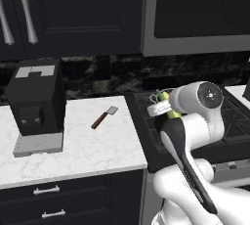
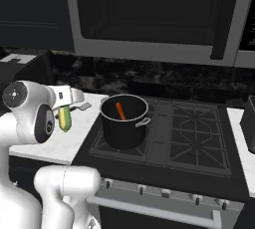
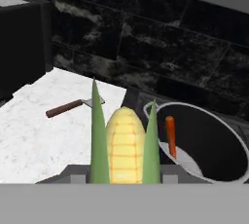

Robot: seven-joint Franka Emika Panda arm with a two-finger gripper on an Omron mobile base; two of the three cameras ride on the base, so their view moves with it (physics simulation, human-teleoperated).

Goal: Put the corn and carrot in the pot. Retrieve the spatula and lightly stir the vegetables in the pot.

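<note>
Yellow kernels with green husk on both sides: the corn (image 3: 124,147) sits clamped in the gripper (image 3: 124,178), the cob rising straight up between the two fingertips in the hand view. From the right base view the corn (image 2: 64,117) hangs off the gripper (image 2: 67,109) in the air, over the counter's edge at about nine o'clock from the pot (image 2: 124,128). The dark pot stands on the front left burner of the stove (image 2: 199,133), and the carrot (image 2: 120,111) is already inside, leaning upright against the inner wall. In the hand view the carrot (image 3: 170,135) pokes up at the near rim of the pot (image 3: 214,155), at three o'clock from the cob. The spatula (image 1: 104,117) lies flat on the white marble counter (image 1: 88,155), blade toward the backsplash. At nine o'clock from it, well apart, stands a black coffee machine (image 1: 36,99).
</note>
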